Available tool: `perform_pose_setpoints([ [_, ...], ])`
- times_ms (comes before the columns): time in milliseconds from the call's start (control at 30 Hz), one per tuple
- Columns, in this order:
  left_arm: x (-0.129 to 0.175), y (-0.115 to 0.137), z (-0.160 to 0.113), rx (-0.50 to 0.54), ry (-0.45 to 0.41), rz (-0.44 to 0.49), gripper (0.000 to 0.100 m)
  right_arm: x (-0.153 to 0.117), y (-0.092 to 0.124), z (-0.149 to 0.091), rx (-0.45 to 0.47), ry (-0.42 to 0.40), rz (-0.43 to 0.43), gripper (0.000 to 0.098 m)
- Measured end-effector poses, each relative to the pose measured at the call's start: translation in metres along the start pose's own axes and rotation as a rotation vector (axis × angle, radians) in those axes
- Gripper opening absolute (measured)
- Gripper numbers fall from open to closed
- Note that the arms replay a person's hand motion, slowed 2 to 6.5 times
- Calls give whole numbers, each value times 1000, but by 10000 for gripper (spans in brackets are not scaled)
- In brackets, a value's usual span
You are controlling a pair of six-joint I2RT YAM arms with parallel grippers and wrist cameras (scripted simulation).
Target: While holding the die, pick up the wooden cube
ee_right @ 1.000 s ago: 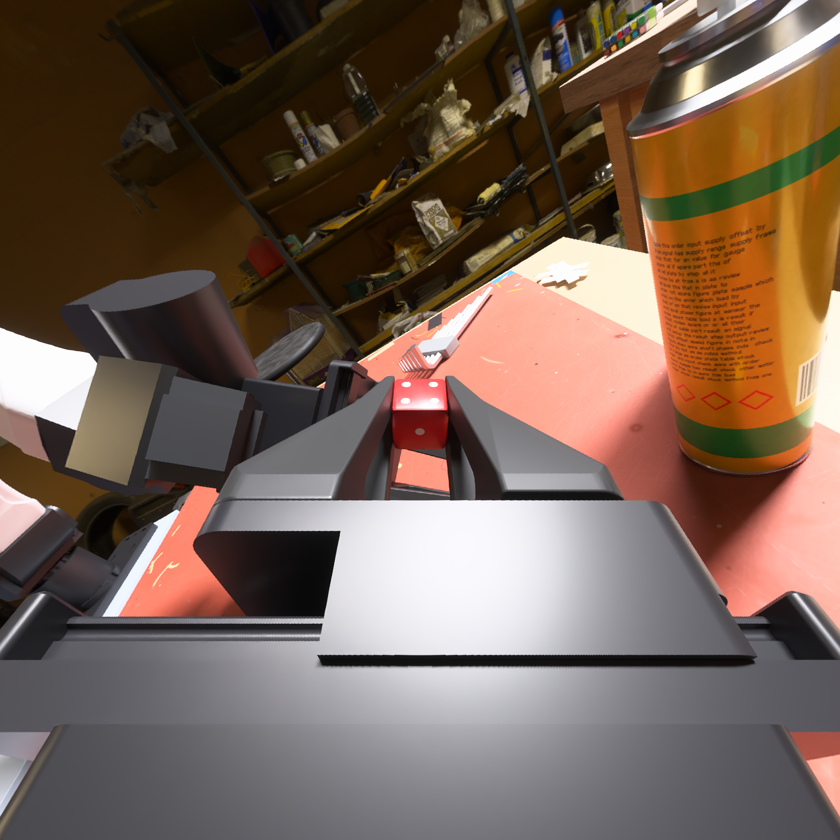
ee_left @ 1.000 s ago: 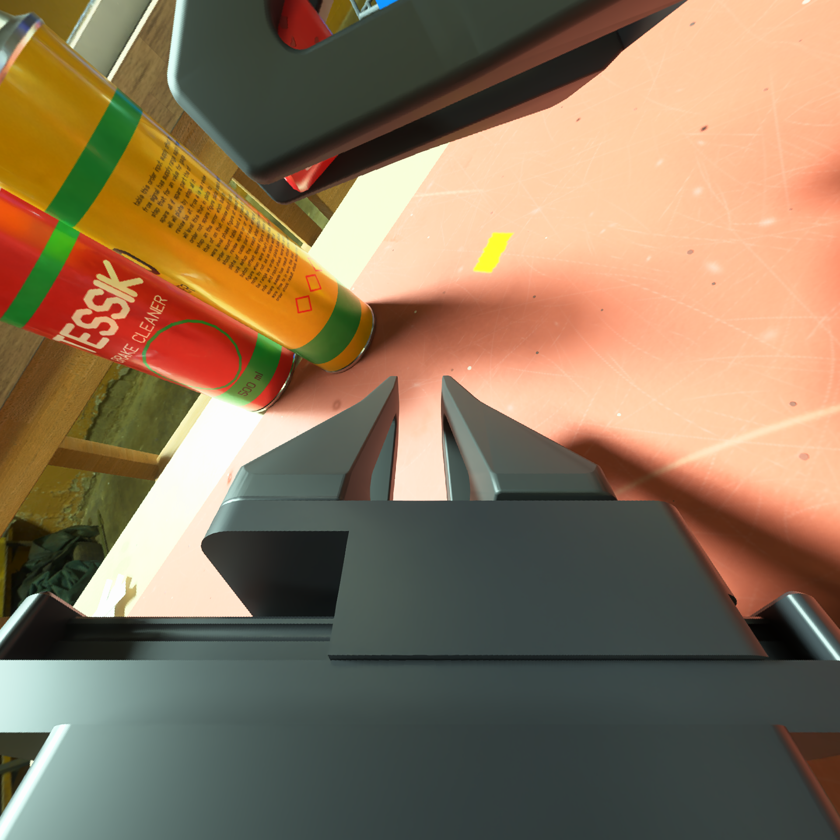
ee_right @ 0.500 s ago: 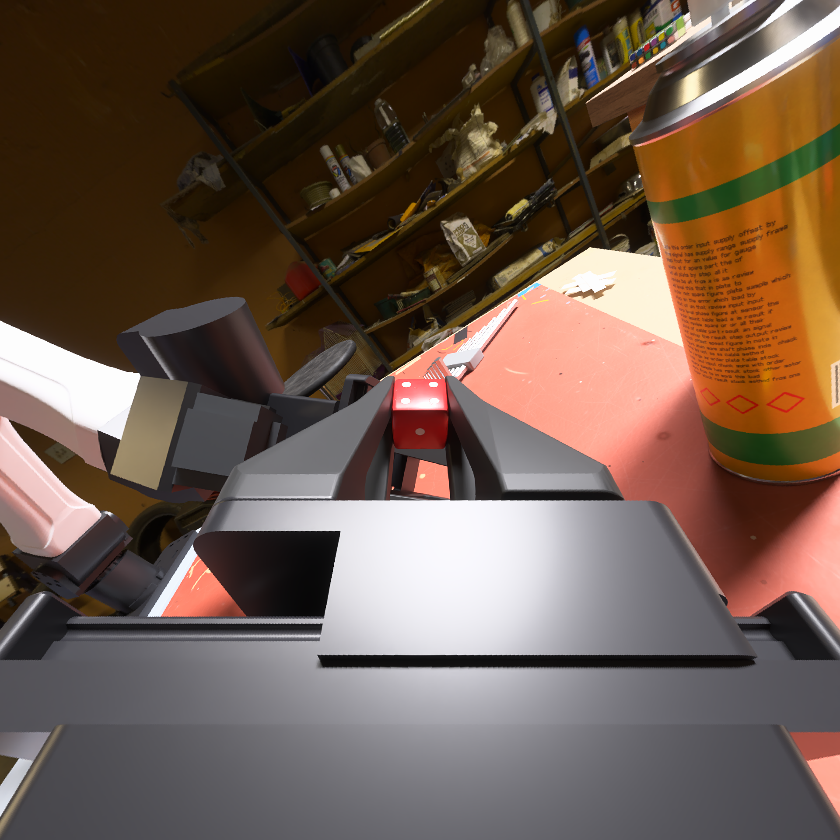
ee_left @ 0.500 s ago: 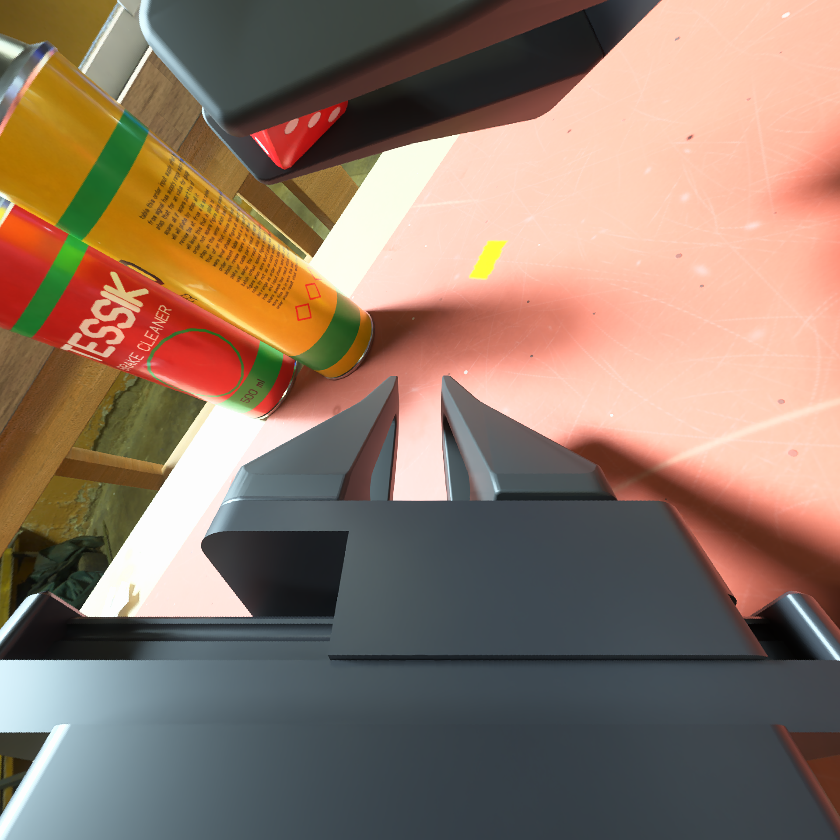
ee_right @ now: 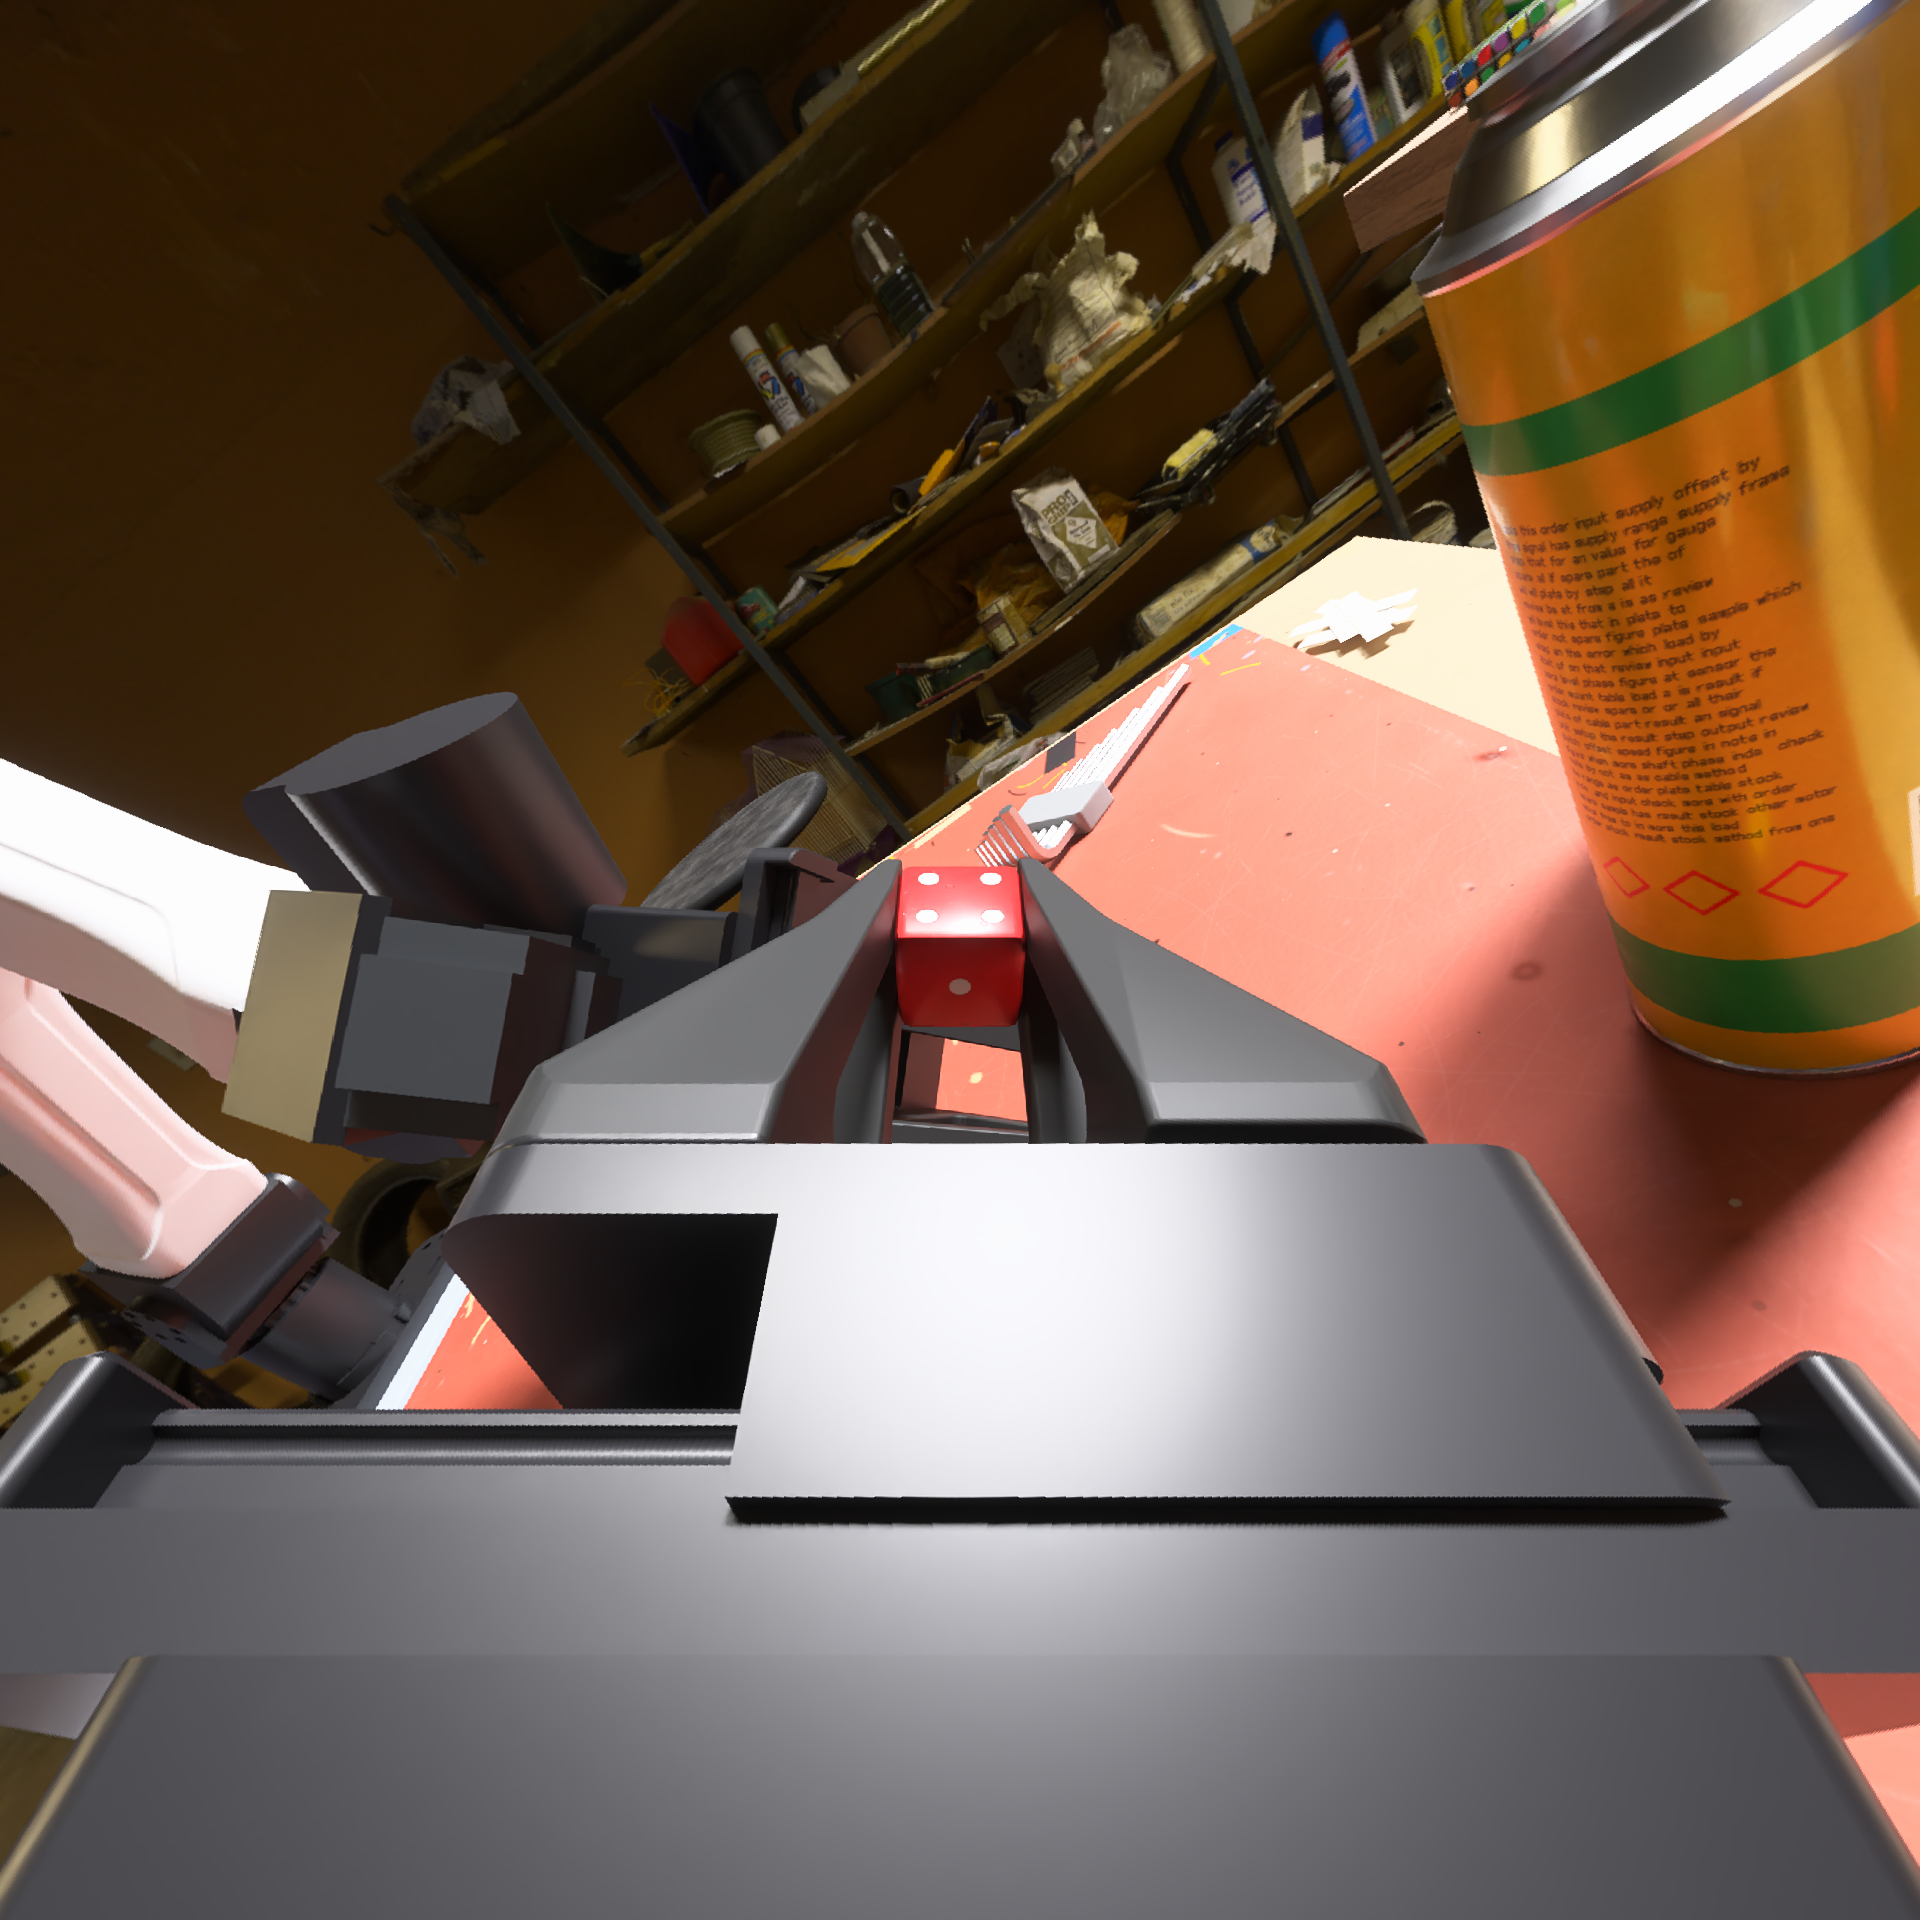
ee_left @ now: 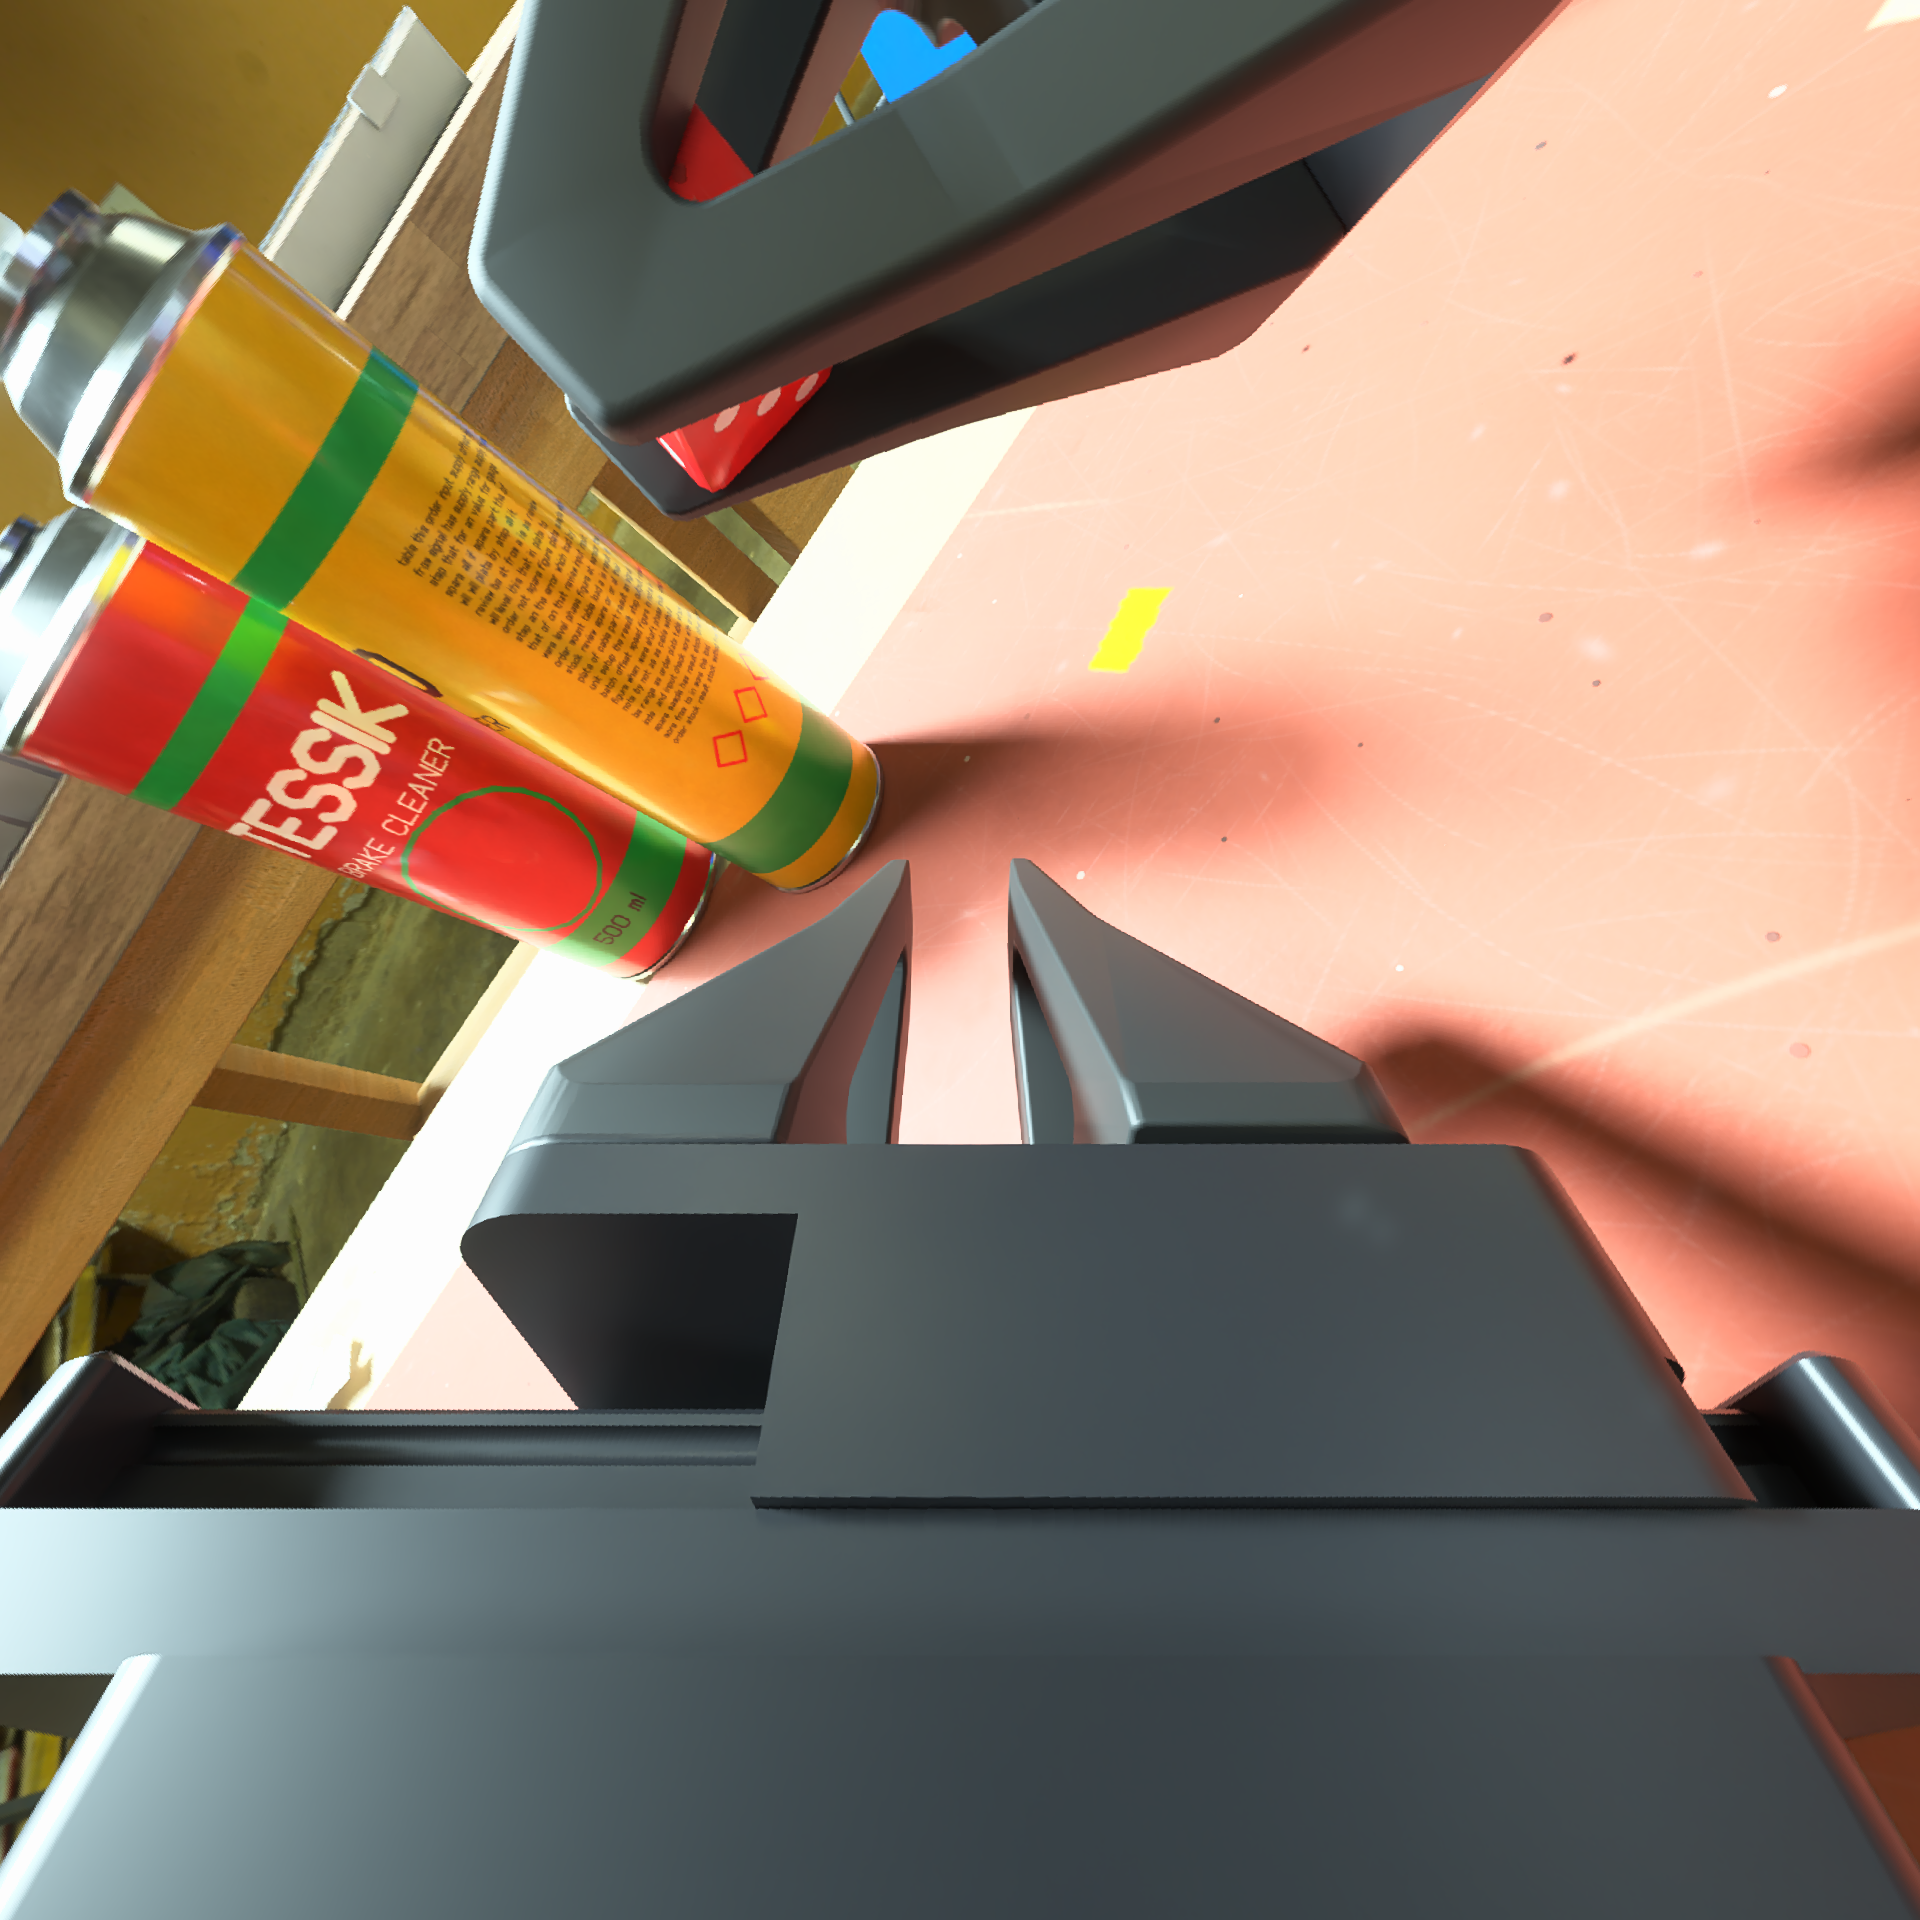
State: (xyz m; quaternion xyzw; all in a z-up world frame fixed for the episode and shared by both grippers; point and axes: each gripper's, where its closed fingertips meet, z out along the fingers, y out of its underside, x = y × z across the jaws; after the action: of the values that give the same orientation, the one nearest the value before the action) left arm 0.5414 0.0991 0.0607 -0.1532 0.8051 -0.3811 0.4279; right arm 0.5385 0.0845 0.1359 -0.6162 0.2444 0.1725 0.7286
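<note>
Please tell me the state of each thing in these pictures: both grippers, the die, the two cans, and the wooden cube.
right gripper: shut on the die, lifted above the mat.
die: red, clamped between the fingers.
left gripper: narrow gap, holds nothing.
orange can: upright on the mat.
red can: upright, beside the orange can.
wooden cube: not visible.

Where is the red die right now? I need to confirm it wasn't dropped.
In the right wrist view the red die sits clamped between the right gripper fingertips, above the red mat, left of the orange spray can.
</note>
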Motion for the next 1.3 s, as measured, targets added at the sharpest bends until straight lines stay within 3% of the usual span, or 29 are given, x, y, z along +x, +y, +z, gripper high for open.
perform_pose_setpoints([
  [500,-8,-8,-6,-1,-81,99,156,4,5,0,-14,6,29,180],
  [967,-6,-1,-5,-50,-76,118,157,5,1,-2,8,-8,86,180],
  [1300,-7,9,-2,-90,-74,117,157,3,-9,-11,8,32,-1,180],
])
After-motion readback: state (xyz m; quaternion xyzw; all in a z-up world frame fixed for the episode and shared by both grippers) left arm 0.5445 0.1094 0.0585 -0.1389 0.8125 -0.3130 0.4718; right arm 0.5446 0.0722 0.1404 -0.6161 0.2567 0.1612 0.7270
